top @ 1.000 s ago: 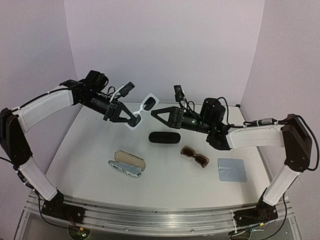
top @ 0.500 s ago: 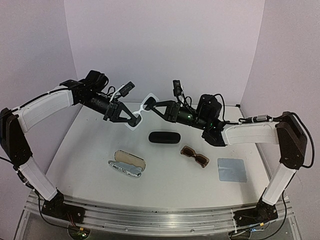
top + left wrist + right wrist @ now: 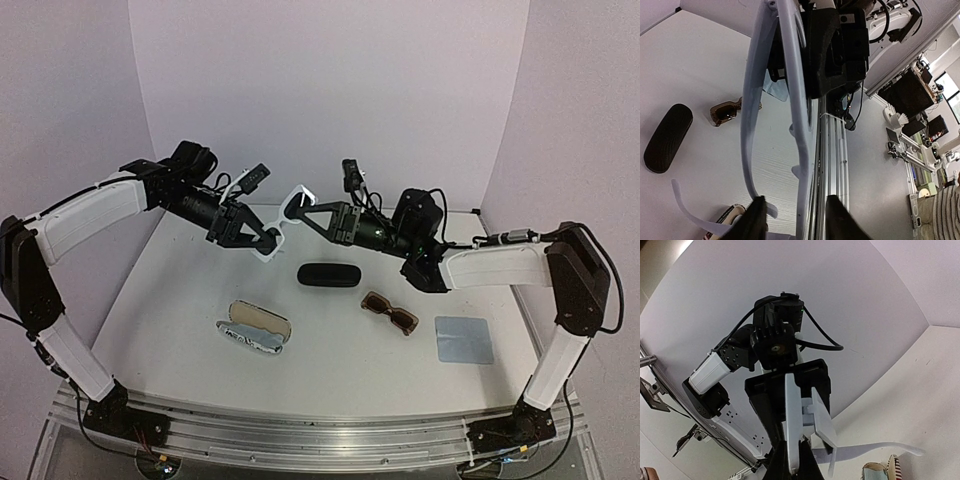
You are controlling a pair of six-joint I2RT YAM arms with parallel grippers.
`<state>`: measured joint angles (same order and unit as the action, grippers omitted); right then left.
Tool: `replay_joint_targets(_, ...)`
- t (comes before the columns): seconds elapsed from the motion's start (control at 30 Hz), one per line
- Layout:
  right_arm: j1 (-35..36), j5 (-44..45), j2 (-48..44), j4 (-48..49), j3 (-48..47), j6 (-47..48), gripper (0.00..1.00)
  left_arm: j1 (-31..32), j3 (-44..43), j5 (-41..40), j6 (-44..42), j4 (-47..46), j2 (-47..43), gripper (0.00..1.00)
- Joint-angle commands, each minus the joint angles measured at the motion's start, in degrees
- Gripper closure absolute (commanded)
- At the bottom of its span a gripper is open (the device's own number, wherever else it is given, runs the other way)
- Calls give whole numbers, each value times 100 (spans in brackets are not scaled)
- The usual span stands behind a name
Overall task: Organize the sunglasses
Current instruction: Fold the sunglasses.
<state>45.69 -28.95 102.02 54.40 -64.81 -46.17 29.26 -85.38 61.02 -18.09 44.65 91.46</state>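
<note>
The white sunglasses (image 3: 286,219) hang in the air above the back of the table, between my two grippers. My right gripper (image 3: 303,213) is shut on one lens rim; in the right wrist view the white frame (image 3: 793,415) stands pinched between the dark fingertips (image 3: 781,463). My left gripper (image 3: 264,241) is open. In the left wrist view the frame (image 3: 796,100) runs between its spread fingers (image 3: 754,221), and one temple arm ends by the left finger. The brown sunglasses (image 3: 389,313) lie on the table to the right of centre, lenses up.
A shut black case (image 3: 329,275) lies mid-table under the held pair. An open white striped case (image 3: 255,328) lies front left with a light-blue cloth inside. Another light-blue cloth (image 3: 464,339) lies front right. The aluminium rail (image 3: 300,430) runs along the near edge.
My right gripper moved left and shut on the white sunglasses' frame. My left gripper, shut on them before, has opened.
</note>
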Motion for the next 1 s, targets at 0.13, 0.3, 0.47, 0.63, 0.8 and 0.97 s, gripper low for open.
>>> replay_joint_targets(0.13, 29, 158, -226, 332, 159, 245, 100, -218, -27, -1071, 105, 206, -282, 0)
replay_joint_targets(0.3, 35, 21, -394, 10, 150, 784, 100, -630, 191, -481, -43, 631, -270, 0)
replay_joint_targets(0.47, 62, 48, -503, -471, -15, 1283, 100, -628, 691, 702, -199, 868, -24, 0)
replay_joint_targets(0.63, 157, -166, -347, -468, -224, 1277, 100, -419, 673, 1433, 175, 203, 198, 0)
replay_joint_targets(0.8, 198, -258, -253, -458, -282, 1231, 100, -287, 601, 1828, 612, -497, 383, 0)
replay_joint_targets(0.97, 206, -433, -194, -420, -337, 1163, 100, -150, 500, 2057, 542, -599, 495, 0)
